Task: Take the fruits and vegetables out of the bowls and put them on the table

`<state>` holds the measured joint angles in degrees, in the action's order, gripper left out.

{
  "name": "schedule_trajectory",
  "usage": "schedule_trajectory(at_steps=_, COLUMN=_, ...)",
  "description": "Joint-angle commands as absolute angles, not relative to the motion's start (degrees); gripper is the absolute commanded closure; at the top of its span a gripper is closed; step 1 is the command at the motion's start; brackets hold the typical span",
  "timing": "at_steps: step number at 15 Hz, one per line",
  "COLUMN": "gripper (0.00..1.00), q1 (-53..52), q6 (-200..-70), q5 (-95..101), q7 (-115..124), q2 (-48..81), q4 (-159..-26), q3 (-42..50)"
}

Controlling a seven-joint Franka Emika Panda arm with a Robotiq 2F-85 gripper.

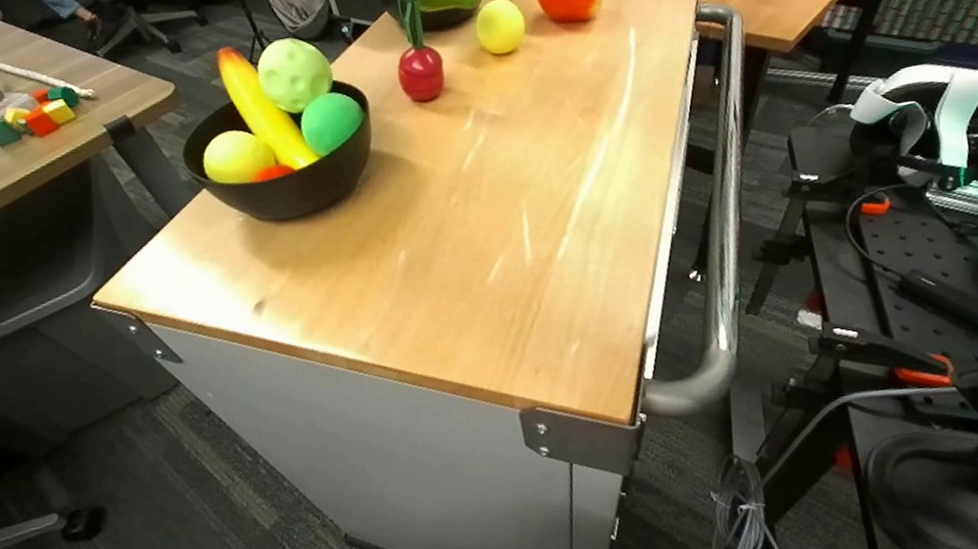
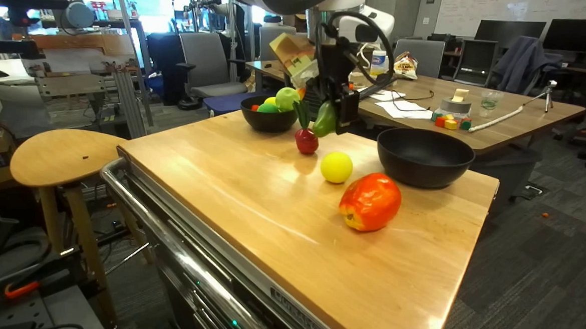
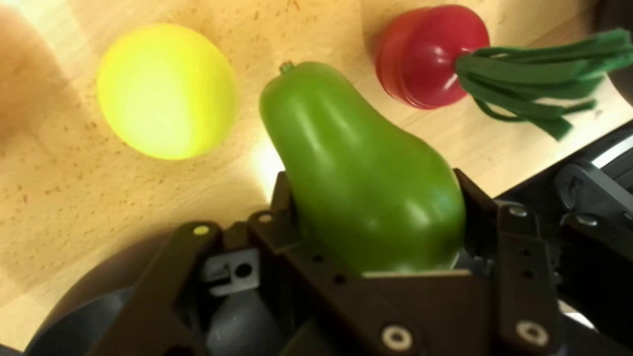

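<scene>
The tool [image 3: 375, 192] holds a green pear-shaped fruit [image 3: 358, 158] above the wooden counter [image 2: 252, 182], jaws part-way apart and against both its sides. On the counter sit a red radish [image 2: 306, 141] with green leaves, a yellow ball [image 2: 336, 167] and an orange-red fruit [image 2: 371, 202], near a black bowl [image 2: 418, 173]. Another bowl [image 1: 302, 196], by the counter's edge, holds a banana [image 1: 261, 109], a yellow fruit [image 1: 234, 158], a pale green ball [image 1: 295, 74], a darker green ball [image 1: 333, 123] and a red piece [image 1: 271, 173].

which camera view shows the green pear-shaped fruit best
The wrist view: the green pear-shaped fruit looks biggest there, its stem visible, though the jaws partly cover its wide end. Both exterior views show it much smaller, stem indistinguishable.
</scene>
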<state>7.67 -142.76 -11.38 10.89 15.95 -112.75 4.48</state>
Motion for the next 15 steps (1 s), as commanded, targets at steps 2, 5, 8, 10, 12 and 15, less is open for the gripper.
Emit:
schedule_trajectory(at_steps=2, gripper=0.53, q1=6.42, q6=-144.02, q5=-8.78, q7=13.09, q2=19.57, q4=-111.75, q3=5.92)
schedule_trajectory(at_steps=5, gripper=0.53, q1=6.47, q6=-144.46, q5=-8.72, q7=13.52, q2=21.36, q4=-111.25, q3=6.19)
schedule_trajectory(at_steps=8, gripper=0.07, q1=6.46, q6=-144.42, q5=-8.84, q7=14.35, q2=22.08, q4=-110.46, q3=6.45)
schedule_trajectory(at_steps=10, gripper=0.0, q1=6.3, q6=-144.29, q5=-8.65, q7=15.22, q2=21.54, q4=-110.37, q3=6.7)
schedule_trajectory(at_steps=12, gripper=0.0, q1=5.84, q6=-144.52, q5=-7.39, q7=16.04, q2=19.38, q4=-111.54, q3=7.42)
schedule_trajectory(at_steps=15, gripper=0.0, q1=5.56, q6=-146.8, q5=-6.3, q7=14.19, q2=13.98, q4=-114.75, q3=7.21)
